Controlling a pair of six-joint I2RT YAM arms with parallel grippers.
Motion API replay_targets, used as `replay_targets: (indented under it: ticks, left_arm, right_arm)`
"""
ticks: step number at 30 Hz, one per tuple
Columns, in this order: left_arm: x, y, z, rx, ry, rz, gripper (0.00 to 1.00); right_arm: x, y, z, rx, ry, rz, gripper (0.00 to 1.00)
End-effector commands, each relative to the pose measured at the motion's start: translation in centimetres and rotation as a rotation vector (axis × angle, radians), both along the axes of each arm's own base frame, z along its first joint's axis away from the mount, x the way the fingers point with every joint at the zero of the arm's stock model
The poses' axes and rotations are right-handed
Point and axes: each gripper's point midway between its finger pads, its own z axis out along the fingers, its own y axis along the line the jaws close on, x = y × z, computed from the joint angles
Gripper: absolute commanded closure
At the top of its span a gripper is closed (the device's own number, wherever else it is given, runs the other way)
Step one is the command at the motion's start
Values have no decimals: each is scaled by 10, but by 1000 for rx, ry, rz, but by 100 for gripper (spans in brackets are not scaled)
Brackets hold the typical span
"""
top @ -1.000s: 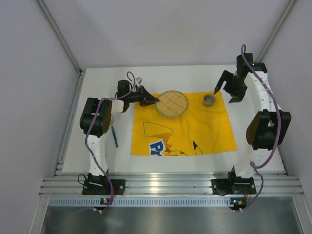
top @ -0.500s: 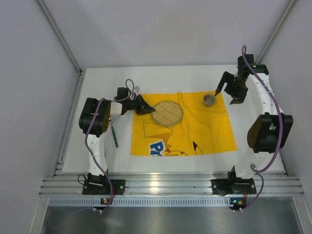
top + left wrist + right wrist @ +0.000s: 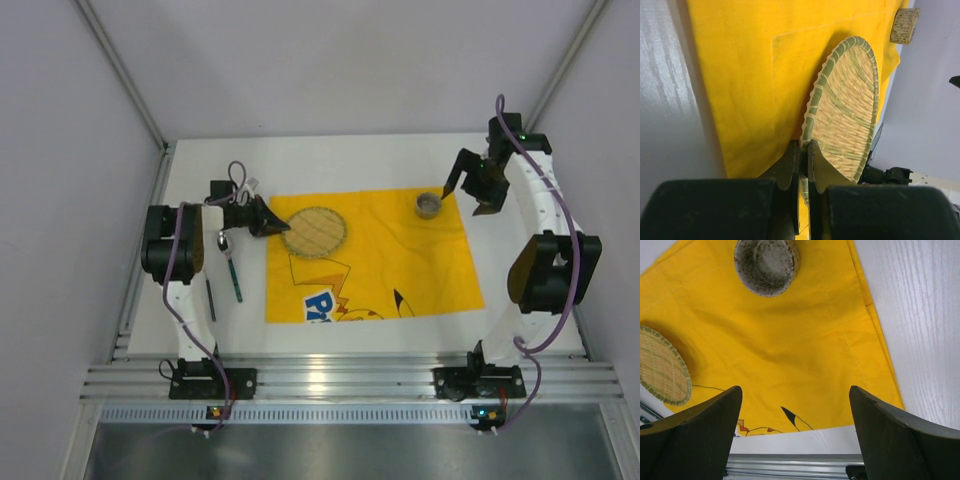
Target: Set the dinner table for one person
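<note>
Under both arms lies the surface [image 3: 400,160], a big, plain, matte white rectangle, with a yellow printed cloth [image 3: 400,265] at its middle. The top view alone shows slim utensils [image 3: 236,282] lying on the white beside the left arm. The left wrist view shows the left hand [image 3: 804,150] pinched shut on the rim of a woven tray [image 3: 850,110], which is held tilted. The right hand [image 3: 795,405] hangs wide open, holding nothing, near a speckled bowl [image 3: 766,265] on the cloth.
</note>
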Motion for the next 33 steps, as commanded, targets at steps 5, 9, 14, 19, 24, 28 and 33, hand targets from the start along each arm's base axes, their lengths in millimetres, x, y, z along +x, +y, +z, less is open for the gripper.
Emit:
replay_targets:
  ticks: [5, 9, 14, 19, 24, 28, 33]
  left_arm:
    - [13, 5, 44, 72, -102, -26, 100]
    - [31, -13, 85, 88, -189, -55, 100]
    - [29, -64, 108, 25, -235, -166, 100]
    - [4, -108, 98, -45, -226, -262, 100]
    - [-20, -147, 84, -83, -180, -341, 100]
    - [-29, -164, 65, -83, -158, -375, 100]
    - [-42, -158, 32, -32, -81, -379, 100]
  right_arm:
    - [5, -11, 1, 4, -35, -8, 12]
    - [7, -9, -1, 12, -36, -13, 12]
    - [6, -8, -4, 22, -37, -15, 12]
    - [2, -8, -7, 20, -31, -18, 12]
    - [-2, -9, -10, 16, -27, -14, 12]
    - [-3, -8, -12, 20, -23, -13, 12]
    - [-3, -8, -13, 21, -20, -13, 12]
